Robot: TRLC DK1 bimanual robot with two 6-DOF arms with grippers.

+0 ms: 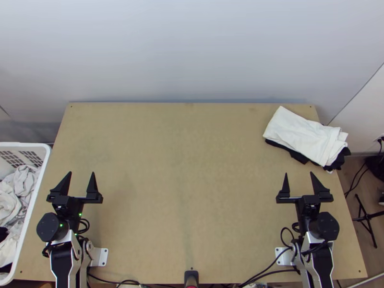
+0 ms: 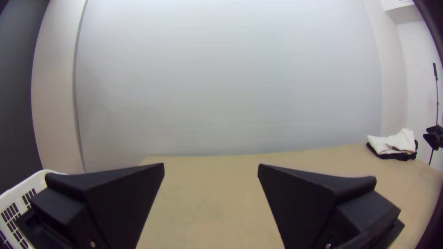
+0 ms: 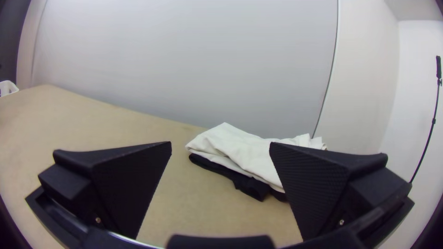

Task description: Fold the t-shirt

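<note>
Inside the top view's basket (image 1: 19, 144) lie rumpled clothes (image 1: 23, 185), with left tool (image 1: 81, 173) and right tool (image 1: 298, 173) released.

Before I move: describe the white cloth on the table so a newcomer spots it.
Find the light wooden table, then its far right corner. A folded white cloth lies there in a small pile. It's the top layer; the black cloth sticks out beneath.
</note>
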